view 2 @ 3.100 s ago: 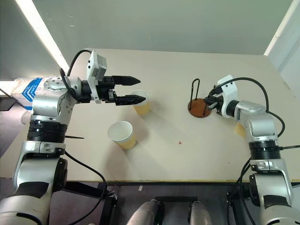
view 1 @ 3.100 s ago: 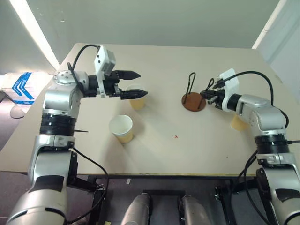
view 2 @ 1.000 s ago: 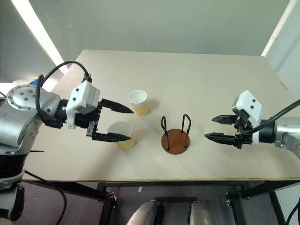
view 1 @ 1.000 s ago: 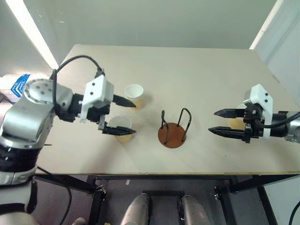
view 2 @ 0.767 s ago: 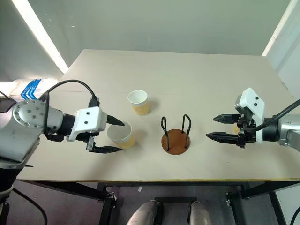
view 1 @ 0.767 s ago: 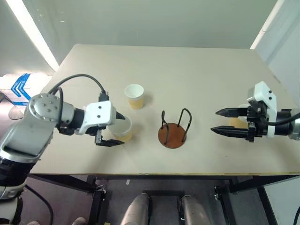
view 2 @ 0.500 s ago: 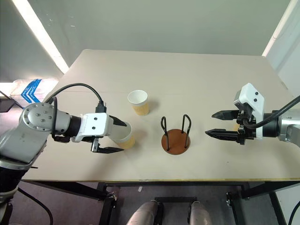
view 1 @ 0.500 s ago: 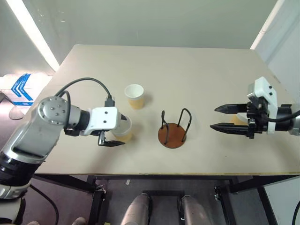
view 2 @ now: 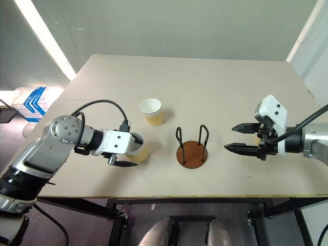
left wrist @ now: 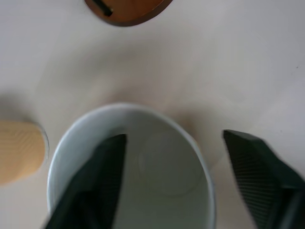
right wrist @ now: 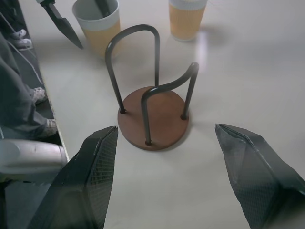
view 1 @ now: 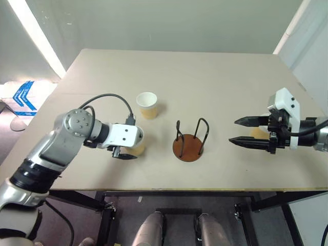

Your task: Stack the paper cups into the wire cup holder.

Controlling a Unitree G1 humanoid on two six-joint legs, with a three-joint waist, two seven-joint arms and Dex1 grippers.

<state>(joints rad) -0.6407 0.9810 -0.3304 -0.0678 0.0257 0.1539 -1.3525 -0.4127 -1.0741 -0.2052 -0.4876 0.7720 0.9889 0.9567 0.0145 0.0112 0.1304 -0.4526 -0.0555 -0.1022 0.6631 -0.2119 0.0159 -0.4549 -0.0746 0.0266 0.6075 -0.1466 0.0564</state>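
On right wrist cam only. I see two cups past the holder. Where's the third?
Observer: The third tan-yellow paper cup stands on the beige table, partly hidden behind the open right gripper, to the robot's right of the brown-based wire cup holder.
Operator: Anything inside the cup that the left gripper is at?
Observer: No. The near paper cup is empty. The left gripper has one finger inside and one outside, clear of the wall.

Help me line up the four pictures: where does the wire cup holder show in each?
Left eye: wire cup holder, table centre.
Right eye: centre.
Left wrist: its brown base at the edge, beyond the near paper cup.
Right wrist: centre.
Shared landmark: that near paper cup.
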